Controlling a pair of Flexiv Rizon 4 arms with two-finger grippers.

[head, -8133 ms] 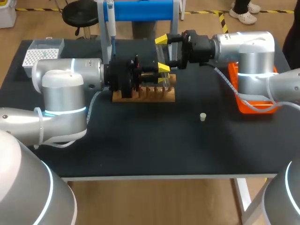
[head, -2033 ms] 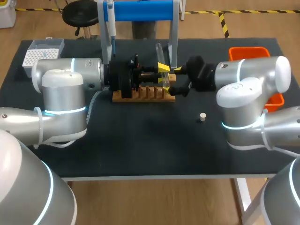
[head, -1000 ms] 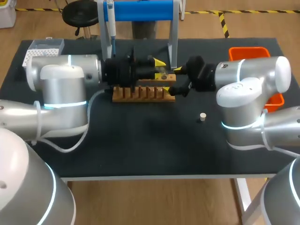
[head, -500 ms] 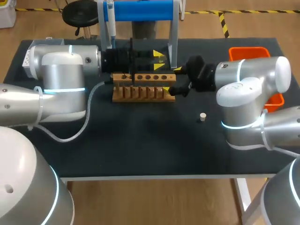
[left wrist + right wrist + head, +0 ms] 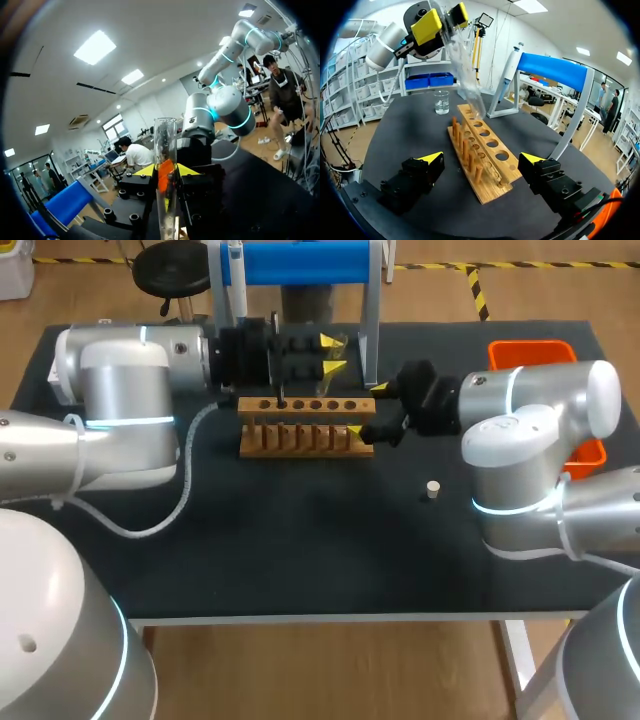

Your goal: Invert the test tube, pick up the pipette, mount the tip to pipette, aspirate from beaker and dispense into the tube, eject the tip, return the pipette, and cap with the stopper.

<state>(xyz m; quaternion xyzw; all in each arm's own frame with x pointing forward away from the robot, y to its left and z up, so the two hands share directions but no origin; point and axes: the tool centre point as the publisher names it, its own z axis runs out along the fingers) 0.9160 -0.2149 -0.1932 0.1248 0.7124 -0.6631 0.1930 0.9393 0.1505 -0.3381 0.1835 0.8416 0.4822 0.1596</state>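
Note:
My left gripper [image 5: 330, 353] is shut on a clear glass test tube [image 5: 338, 348], held in the air behind the wooden rack [image 5: 305, 425]. In the left wrist view the test tube [image 5: 165, 145] stands between the yellow tips of the gripper [image 5: 165, 172]. From the right wrist, the left gripper [image 5: 445, 20] holds the test tube [image 5: 465, 70] tilted above the rack [image 5: 485, 150]. My right gripper [image 5: 368, 408] is open at the rack's right end, its tips [image 5: 482, 159] on either side of it. The pipette [image 5: 236, 280] hangs on the blue stand [image 5: 300, 262]. The stopper [image 5: 433, 489] lies on the table.
A beaker [image 5: 441, 102] with clear liquid stands beyond the rack's far end. An orange bin [image 5: 530, 348] sits at the back right, behind my right arm. The blue stand's legs [image 5: 370, 335] rise just behind the rack.
My left gripper has lifted the test tube up and back from the rack, and the left arm has swung toward the table's rear. The right arm has moved down to the rack.

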